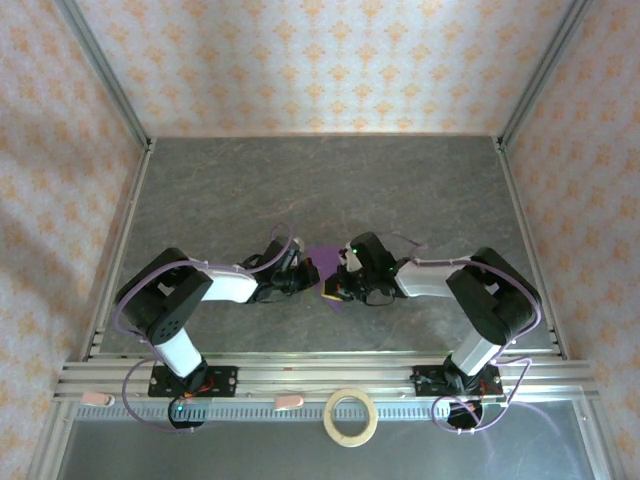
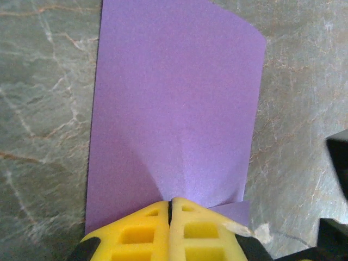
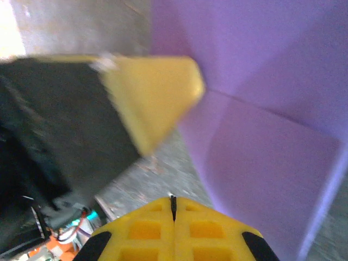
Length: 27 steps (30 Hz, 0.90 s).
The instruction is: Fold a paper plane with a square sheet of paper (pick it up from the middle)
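Observation:
The square sheet of paper [image 1: 324, 262] is purple and hangs between the two arms at the table's middle. In the left wrist view the sheet [image 2: 174, 109] spreads away from my left gripper [image 2: 169, 202]. Its yellow fingers are shut on the sheet's near edge, and creases fan out from the pinch. A small flap [image 2: 235, 210] juts out beneath on the right. My right gripper [image 3: 173, 199] is shut with nothing between its fingers, just left of the creased sheet [image 3: 261, 163]. The left gripper's yellow finger [image 3: 155, 95] shows blurred ahead of it. From above, the left gripper [image 1: 306, 275] and the right gripper [image 1: 344, 284] face each other.
A tan tape ring [image 1: 351, 417] lies on the near rail between the arm bases. Two small pink clips [image 1: 97, 398] [image 1: 288, 402] sit on the same rail. The grey marbled table [image 1: 320, 190] is fenced by metal frame posts and patterned walls.

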Motion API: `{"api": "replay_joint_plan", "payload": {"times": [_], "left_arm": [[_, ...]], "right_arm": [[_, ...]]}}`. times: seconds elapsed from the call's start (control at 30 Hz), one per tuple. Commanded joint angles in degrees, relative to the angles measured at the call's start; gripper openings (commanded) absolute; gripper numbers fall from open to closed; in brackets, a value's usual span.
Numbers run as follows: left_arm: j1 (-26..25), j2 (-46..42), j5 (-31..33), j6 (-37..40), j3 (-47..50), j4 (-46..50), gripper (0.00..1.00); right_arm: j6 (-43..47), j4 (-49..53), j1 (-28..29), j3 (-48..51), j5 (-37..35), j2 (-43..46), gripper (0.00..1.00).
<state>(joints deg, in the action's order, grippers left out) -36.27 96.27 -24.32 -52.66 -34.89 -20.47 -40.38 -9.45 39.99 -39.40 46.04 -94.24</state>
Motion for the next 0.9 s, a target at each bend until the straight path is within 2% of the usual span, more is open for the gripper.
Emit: {"api": "replay_joint_plan", "payload": {"times": [0.0, 0.17, 0.67, 0.87], "left_arm": [[-0.11, 1.34, 1.71, 0.85, 2.15, 2.94, 0.00], [-0.07, 1.58, 2.07, 1.20, 1.25, 4.27, 0.00], [-0.06, 2.90, 3.70, 0.56, 1.59, 5.55, 0.00], [-0.08, 2.26, 3.96, 0.03, 2.33, 5.28, 0.00]], "right_arm": [[-0.95, 0.87, 0.68, -2.33, -2.94, -2.78, 0.00], [0.12, 1.81, 1.31, -0.47, -4.44, -5.28, 0.00], [3.03, 5.95, 1.23, 13.20, -5.22, 7.44, 0.00], [1.85, 6.58, 1.25, 12.06, -4.86, 12.03, 0.00]]}}
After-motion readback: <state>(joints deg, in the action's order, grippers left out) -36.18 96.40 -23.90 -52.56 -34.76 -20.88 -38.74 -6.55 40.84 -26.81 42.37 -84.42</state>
